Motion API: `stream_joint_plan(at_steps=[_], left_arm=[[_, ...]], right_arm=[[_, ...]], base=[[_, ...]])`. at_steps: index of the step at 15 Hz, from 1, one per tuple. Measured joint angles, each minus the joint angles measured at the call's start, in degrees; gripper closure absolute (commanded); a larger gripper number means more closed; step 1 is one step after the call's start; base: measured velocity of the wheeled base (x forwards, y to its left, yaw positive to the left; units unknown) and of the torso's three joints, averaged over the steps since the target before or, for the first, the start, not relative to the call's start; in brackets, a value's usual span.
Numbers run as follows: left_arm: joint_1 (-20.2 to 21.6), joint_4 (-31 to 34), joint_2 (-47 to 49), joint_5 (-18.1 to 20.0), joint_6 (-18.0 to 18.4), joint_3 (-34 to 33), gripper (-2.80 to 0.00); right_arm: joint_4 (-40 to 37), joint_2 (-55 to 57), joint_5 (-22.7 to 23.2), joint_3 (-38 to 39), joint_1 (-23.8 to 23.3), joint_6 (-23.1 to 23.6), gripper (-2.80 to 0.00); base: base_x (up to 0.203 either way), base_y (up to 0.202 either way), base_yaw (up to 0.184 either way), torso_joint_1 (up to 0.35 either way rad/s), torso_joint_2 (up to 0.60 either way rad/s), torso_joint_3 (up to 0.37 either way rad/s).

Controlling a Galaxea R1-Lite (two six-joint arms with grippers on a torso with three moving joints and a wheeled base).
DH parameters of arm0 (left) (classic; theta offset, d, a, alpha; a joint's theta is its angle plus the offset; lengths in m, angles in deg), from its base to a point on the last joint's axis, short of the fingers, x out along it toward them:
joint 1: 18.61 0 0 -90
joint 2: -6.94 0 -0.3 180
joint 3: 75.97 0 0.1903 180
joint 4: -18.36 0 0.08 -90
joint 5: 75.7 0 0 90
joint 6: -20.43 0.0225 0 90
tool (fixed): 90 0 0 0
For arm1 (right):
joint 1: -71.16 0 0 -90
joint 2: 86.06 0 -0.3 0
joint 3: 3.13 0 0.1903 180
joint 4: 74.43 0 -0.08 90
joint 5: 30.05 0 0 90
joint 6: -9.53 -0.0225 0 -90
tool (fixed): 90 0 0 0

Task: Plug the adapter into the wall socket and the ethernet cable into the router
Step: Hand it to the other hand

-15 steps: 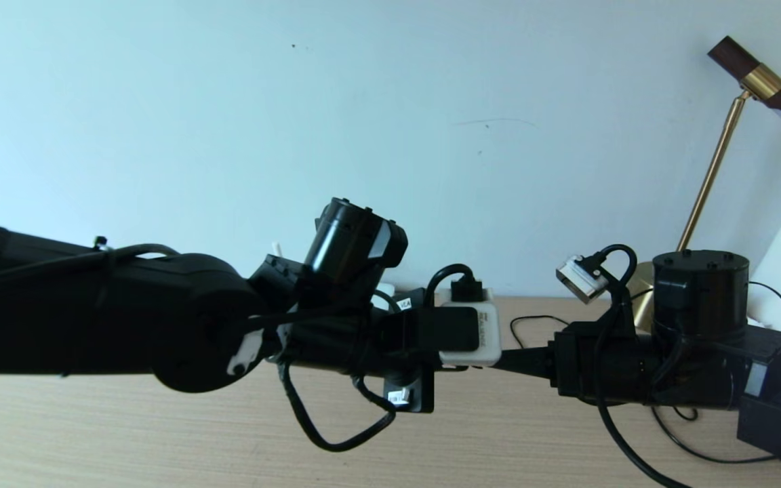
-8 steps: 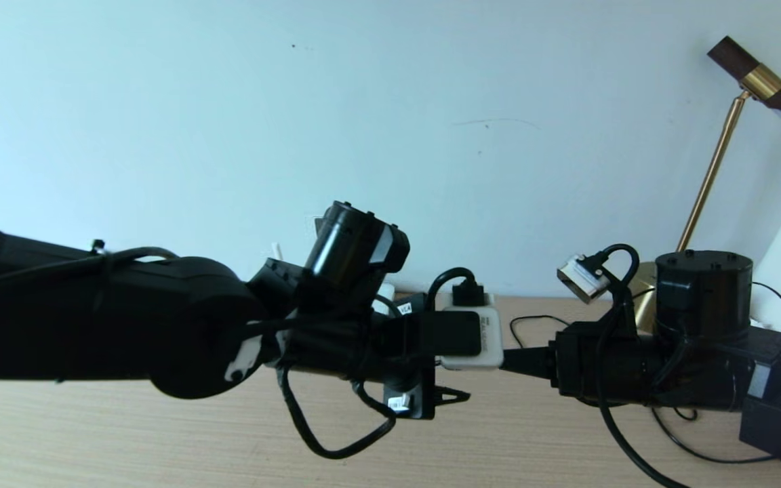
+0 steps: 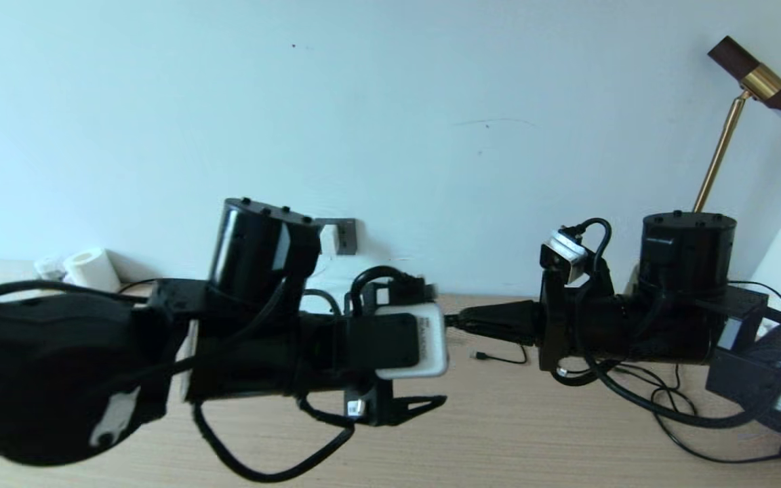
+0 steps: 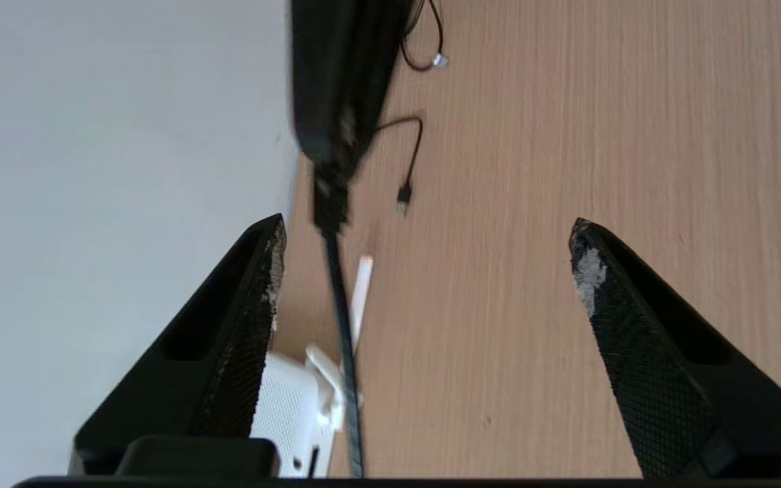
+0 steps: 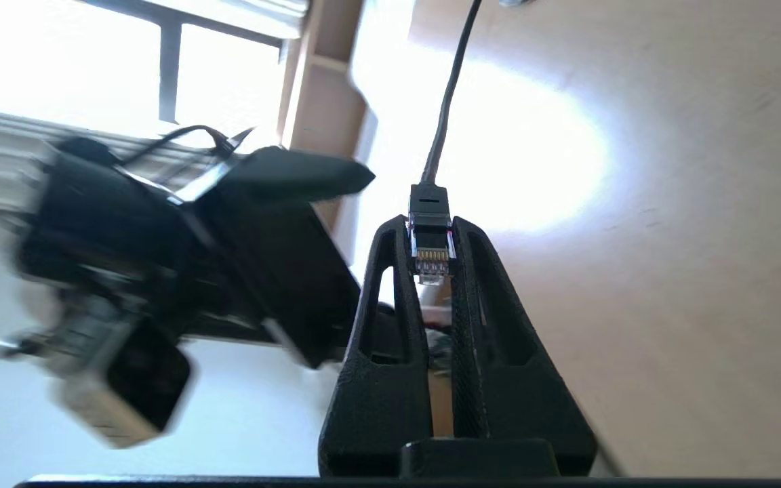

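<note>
The dark grey wall socket (image 3: 346,236) sits on the wall with the white adapter (image 3: 328,239) in it. My left gripper (image 4: 428,247) hangs open and empty over the table; one fingertip (image 3: 431,402) shows below its wrist camera in the head view. Below it lies the white router (image 4: 289,413) with a stick antenna (image 4: 362,291). My right gripper (image 5: 430,234) is shut on the clip plug (image 5: 430,254) of the black ethernet cable (image 5: 446,102). In the head view the right gripper (image 3: 457,319) points left at the left wrist. The cable (image 4: 340,325) crosses the router's edge.
A brass lamp (image 3: 710,169) stands at the far right. Thin black cables with a small plug (image 3: 478,355) lie on the wooden table (image 3: 533,434). A white roll (image 3: 92,268) sits by the wall at the left.
My left gripper has opened and its arm has drawn back to the left, uncovering the socket with the adapter. The right arm has moved slightly left and up with the plug.
</note>
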Motion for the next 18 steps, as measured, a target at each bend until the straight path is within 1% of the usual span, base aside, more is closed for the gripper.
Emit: stream_joint_plan(at_steps=[1, 3, 5, 6, 7, 8, 9, 10, 12, 15, 16, 18], left_arm=[[0.8, -2.8, -1.4, 0.0, 0.5, -3.0, -2.80], [3.3, -11.7, -3.1, 0.3, 2.6, -7.9, -2.80], [5.3, -19.9, -3.2, 1.1, 3.7, -10.8, -2.80], [5.9, -22.0, -3.2, 1.3, 4.6, -11.7, -2.80], [6.5, -22.9, -3.3, 1.3, 5.6, -12.2, -2.80], [7.3, -23.9, -3.6, 1.4, 6.2, -13.1, -2.80], [7.9, -25.5, -3.9, 1.6, 6.3, -14.2, -2.80], [8.2, -26.7, -4.5, 1.7, 6.4, -15.4, -2.80], [8.5, -27.6, -5.8, 1.6, 6.7, -17.8, -2.80], [8.6, -28.6, -6.5, 1.6, 8.6, -18.6, -2.80], [8.6, -28.7, -6.5, 1.5, 9.3, -18.6, -2.80], [8.6, -28.7, -6.5, 1.5, 9.3, -18.5, -2.80]], right_arm=[[-0.1, 1.1, 0.8, -1.1, -0.2, -3.5, 0.00], [-0.4, 2.8, 4.3, -2.5, -1.1, -9.6, 0.00], [-0.4, 3.7, 7.1, -3.1, -2.1, -14.0, 0.00], [-0.5, 3.9, 7.6, -3.4, -2.3, -15.9, 0.00], [-0.5, 4.2, 8.6, -4.0, -2.3, -17.8, 0.00], [-0.5, 4.4, 10.7, -4.9, -2.3, -19.7, 0.00], [-0.5, 4.8, 12.8, -5.9, -2.3, -21.7, 0.00], [-0.4, 5.1, 13.6, -6.8, -2.1, -22.6, 0.00], [-0.4, 6.2, 13.9, -8.9, -1.6, -23.4, 0.00], [-0.2, 7.7, 13.9, -10.7, 1.5, -27.0, 0.00], [-0.2, 7.9, 13.9, -10.8, 2.3, -27.2, 0.00], [-0.2, 8.3, 13.9, -11.1, 3.9, -27.6, 0.00]], base=[[0.000, 0.000, 0.000, 0.000, 0.00, 0.000], [0.000, 0.000, 0.000, 0.000, 0.00, 0.000], [0.000, 0.000, 0.000, 0.000, 0.00, 0.000], [0.000, 0.000, 0.000, 0.000, 0.00, 0.000], [0.000, 0.000, 0.000, 0.000, 0.00, 0.000], [0.000, 0.000, 0.000, 0.000, 0.00, 0.000], [0.000, 0.000, 0.000, 0.000, 0.00, 0.000], [0.000, 0.000, 0.000, 0.000, 0.00, 0.000], [0.000, 0.000, 0.000, 0.000, 0.00, 0.000], [0.000, 0.000, 0.000, 0.000, 0.00, 0.000], [0.000, 0.000, 0.000, 0.000, 0.00, 0.000], [0.000, 0.000, 0.000, 0.000, 0.00, 0.000]])
